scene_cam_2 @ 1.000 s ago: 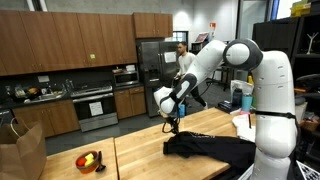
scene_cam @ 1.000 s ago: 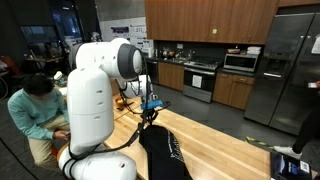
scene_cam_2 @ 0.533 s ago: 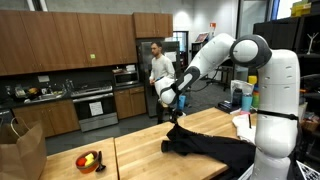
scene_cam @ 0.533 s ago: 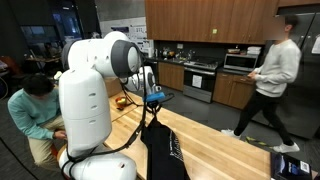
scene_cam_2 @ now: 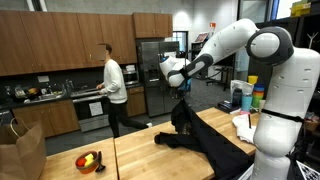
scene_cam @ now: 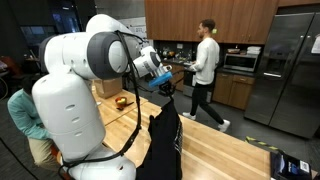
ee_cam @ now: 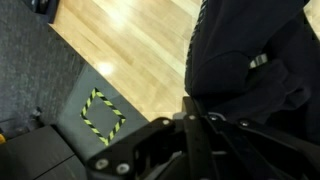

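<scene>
Holding a garment (scene_cam: 166,140) in my fingers (ee_cam: 190,135) — black cloth, matt, hanging in soft folds, with a faint pale print. The fingers look dark, hard and matt. Below, the worktop (scene_cam: 225,150) is pale wood planks, smooth, with a low satin sheen. My arm shell (scene_cam_2: 275,90) is white plastic, glossy, catching the ceiling lights. Wrist view shows grey carpet (ee_cam: 40,90), rough nap, with a tape square (ee_cam: 102,115) striped yellow and black. The cabinets (scene_cam_2: 60,40) are brown wood, matt. The fridge (scene_cam: 290,70) — brushed metal, dull shine. The bag (scene_cam_2: 20,150) is brown paper, creased.
</scene>
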Available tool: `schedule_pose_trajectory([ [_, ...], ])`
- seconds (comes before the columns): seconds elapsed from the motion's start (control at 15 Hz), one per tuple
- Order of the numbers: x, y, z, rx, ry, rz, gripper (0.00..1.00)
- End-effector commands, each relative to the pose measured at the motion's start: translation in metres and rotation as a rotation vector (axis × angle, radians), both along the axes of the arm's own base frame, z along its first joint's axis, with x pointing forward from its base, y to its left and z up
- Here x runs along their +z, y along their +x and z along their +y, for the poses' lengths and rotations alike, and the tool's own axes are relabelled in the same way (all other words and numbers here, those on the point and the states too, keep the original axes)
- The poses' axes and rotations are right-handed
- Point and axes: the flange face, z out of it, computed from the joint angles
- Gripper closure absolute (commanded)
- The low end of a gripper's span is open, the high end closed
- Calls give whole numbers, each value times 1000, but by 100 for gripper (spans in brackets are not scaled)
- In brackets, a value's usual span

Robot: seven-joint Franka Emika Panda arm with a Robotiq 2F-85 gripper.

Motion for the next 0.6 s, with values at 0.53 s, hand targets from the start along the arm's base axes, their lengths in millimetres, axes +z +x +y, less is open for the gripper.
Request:
schedule_pose_trajectory([
  [0.53,32,20,-103,-458,-379,-183,100],
])
